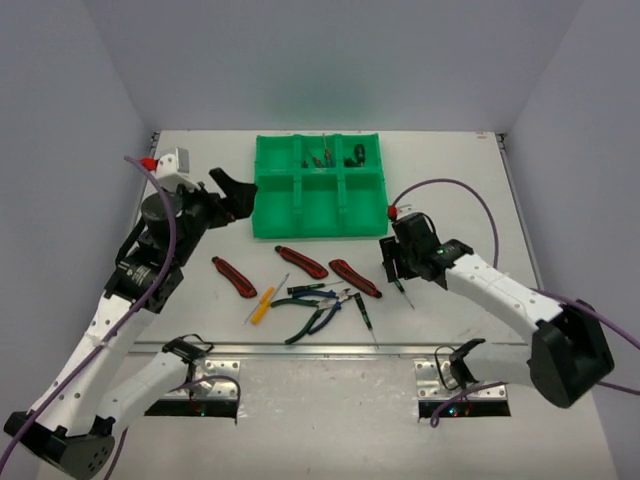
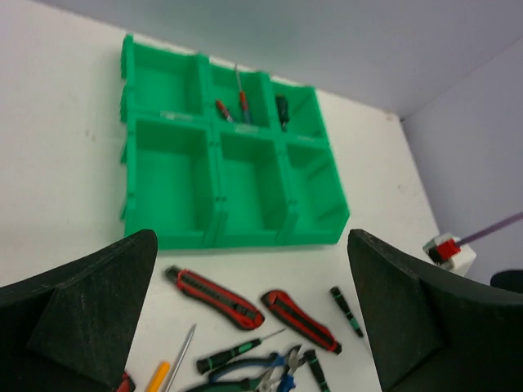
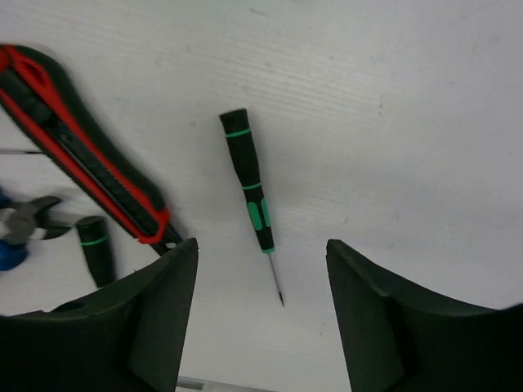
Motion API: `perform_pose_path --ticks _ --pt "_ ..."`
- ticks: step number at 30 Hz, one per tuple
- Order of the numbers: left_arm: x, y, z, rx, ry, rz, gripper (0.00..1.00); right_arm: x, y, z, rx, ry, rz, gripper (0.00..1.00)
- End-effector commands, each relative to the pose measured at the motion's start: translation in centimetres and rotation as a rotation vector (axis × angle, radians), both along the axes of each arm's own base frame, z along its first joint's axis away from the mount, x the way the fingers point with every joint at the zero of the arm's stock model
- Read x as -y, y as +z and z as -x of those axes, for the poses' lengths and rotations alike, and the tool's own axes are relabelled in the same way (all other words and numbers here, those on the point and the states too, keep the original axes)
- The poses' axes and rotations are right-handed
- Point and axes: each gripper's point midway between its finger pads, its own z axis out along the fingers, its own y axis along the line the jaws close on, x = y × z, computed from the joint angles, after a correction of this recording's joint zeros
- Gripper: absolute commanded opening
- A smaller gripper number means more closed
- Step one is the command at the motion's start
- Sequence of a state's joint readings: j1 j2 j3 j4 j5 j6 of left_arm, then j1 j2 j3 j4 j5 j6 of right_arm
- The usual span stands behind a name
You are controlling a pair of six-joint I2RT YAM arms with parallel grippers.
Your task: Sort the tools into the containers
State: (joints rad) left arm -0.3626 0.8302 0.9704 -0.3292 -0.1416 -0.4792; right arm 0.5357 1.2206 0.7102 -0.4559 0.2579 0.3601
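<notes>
Picking was the step in hand, and the right arm had it. The right jaws hung over a green-black precision screwdriver point(image 3: 249, 184) lying alone on the worktop point(image 1: 470, 170), at about 5 o'clock from the green tray point(image 1: 310, 230). In the wrist view the jaws were partly open and closing, gripping nothing and touching nothing, with the little driver lying between the two fingers. Its handle pointed to 11 o'clock and its tip to 5 o'clock. A red-and-black utility knife point(image 3: 82, 155) lay near it on the 9 o'clock side, apart from it.

The next move looked like a straight drop and a squeeze across that thin handle. It is slim and flat on the worktop, so the fingers would need to come right down to the surface and stay centred, or it could roll out.

The left jaws were wide open and empty, held just beside the tray's 9 o'clock wall.

Sorting was barely begun. A few small drivers point(image 2: 231, 108) sat in the far middle compartment and a dark tool point(image 2: 282, 110) in the far right one, while the knives, pliers point(image 1: 320, 308) and yellow-handled screwdriver point(image 1: 262, 306) lay at the tray's 6 o'clock.
</notes>
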Motion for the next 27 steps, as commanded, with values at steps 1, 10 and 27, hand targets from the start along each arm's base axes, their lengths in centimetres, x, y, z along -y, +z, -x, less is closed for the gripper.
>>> perform_pose_path --ticks 1,10,27 --pt "0.1 -4.2 2.1 -0.136 -0.061 -0.068 1.00 0.8 -2.4 -1.0 -0.099 0.007 0.063 0.57" --pt "-0.9 -8.1 5.1 -0.200 -0.104 -0.163 1.00 0.2 -6.9 -0.4 -0.246 0.036 0.008 0.48" --pt "13.9 -9.6 5.7 -0.110 -0.665 0.292 1.00 -4.3 0.8 -1.0 0.001 0.129 -0.283 0.00"
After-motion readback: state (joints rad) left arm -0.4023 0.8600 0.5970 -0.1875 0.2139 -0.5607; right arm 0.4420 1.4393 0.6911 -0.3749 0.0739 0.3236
